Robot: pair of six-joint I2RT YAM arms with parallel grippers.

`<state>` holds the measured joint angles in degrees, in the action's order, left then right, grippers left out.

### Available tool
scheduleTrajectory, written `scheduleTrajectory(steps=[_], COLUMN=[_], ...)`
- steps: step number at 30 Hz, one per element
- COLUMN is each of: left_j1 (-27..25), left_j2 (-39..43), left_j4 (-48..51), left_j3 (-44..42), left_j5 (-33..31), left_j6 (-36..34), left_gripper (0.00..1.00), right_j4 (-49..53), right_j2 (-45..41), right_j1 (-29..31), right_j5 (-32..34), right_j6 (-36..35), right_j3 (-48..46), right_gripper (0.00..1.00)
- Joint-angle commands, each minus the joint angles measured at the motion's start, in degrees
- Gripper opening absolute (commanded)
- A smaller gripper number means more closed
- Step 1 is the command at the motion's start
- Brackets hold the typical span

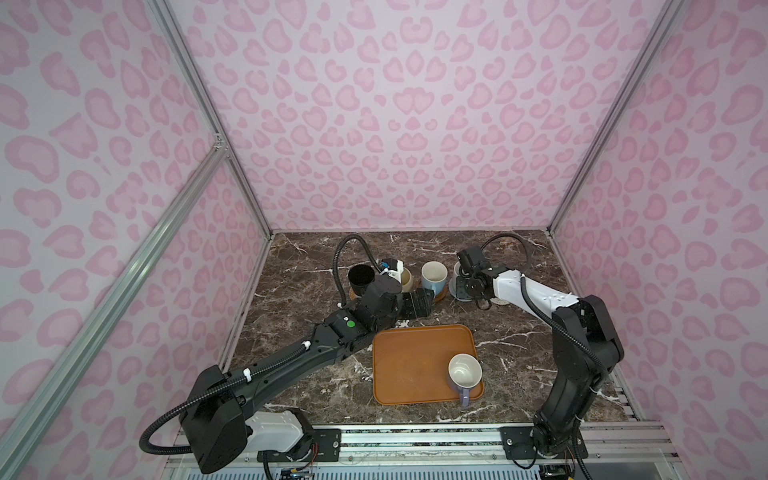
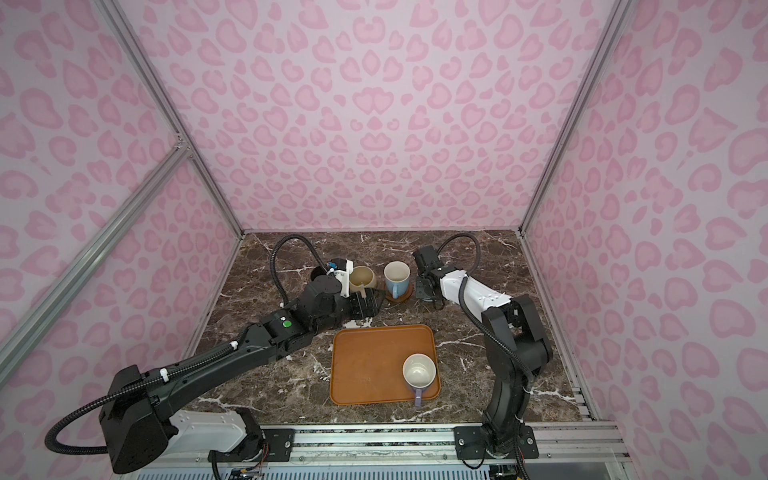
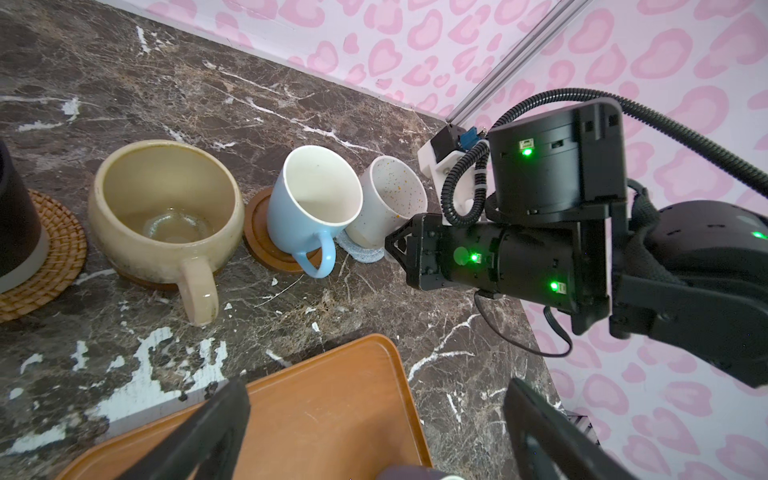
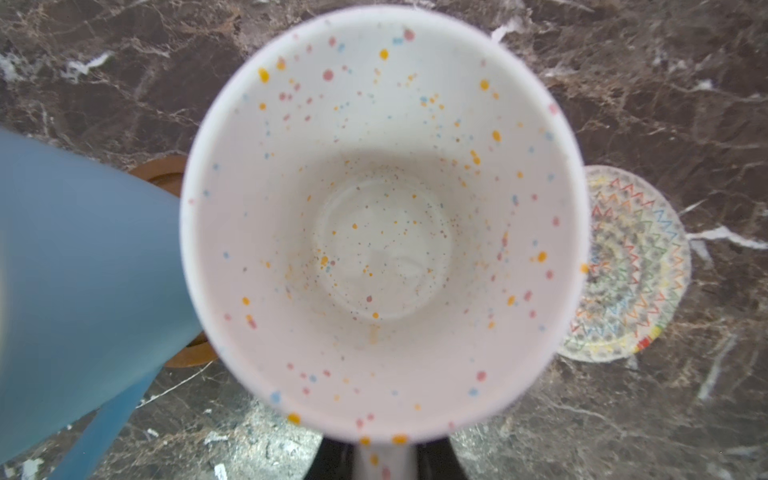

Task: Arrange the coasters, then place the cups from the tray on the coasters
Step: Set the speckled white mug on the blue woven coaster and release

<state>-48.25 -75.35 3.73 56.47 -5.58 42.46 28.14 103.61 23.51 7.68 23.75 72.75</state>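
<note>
My right gripper (image 4: 380,459) is shut on the handle of the speckled white cup (image 4: 382,216), which sits over the grey-blue coaster (image 3: 361,254). A bare beige coaster (image 4: 631,266) lies beside it. In the same row stand the light blue cup (image 1: 434,274) on a dark brown coaster (image 3: 266,245), the cream cup (image 3: 166,208) on another brown coaster (image 3: 145,283), and the black cup (image 1: 360,278) on the rattan coaster (image 3: 45,257). The lavender cup (image 1: 464,372) stands on the tray (image 1: 407,365). My left gripper (image 3: 380,432) hangs open and empty above the tray's far corner.
The marble table (image 1: 299,291) is walled in by pink patterned panels at the back and both sides. Both arms reach in from a rail along the front edge. The right arm's cable (image 3: 552,332) hangs near the table's right edge.
</note>
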Motion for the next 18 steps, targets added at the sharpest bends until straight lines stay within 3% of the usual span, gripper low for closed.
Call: scheduleTrajectory(steps=[1, 4, 9, 14, 17, 18], left_j1=[0.0, 0.1, 0.2, 0.1, 0.2, 0.1], left_j2=[0.1, 0.4, 0.4, -0.1, 0.1, 0.2], left_j4=[-1.3, -1.3, -1.9, -1.9, -2.1, -2.4], left_j3=[-0.4, -0.5, -0.8, -0.8, -1.0, -1.2], left_j5=[-0.3, -0.4, -0.4, -0.1, 0.8, 1.5], left_j6=[0.4, 0.8, 1.9, 2.0, 2.0, 1.6], left_gripper=[0.97, 0.97, 0.97, 0.97, 0.97, 0.97], right_j4=[-2.4, -1.9, -1.6, 2.5, 3.4, 3.7], right_j2=[0.4, 0.2, -1.0, -1.8, -5.0, -6.5], right_j1=[0.0, 0.3, 0.5, 0.9, 1.3, 1.9], right_j5=[1.1, 1.8, 1.0, 2.4, 2.8, 3.7], right_j6=[0.2, 0.6, 1.3, 0.4, 1.0, 1.1], right_j3=[-1.4, -2.4, -2.9, -0.9, -2.4, -3.2], right_gripper=[0.0, 0.02, 0.4, 0.58, 0.63, 0.79])
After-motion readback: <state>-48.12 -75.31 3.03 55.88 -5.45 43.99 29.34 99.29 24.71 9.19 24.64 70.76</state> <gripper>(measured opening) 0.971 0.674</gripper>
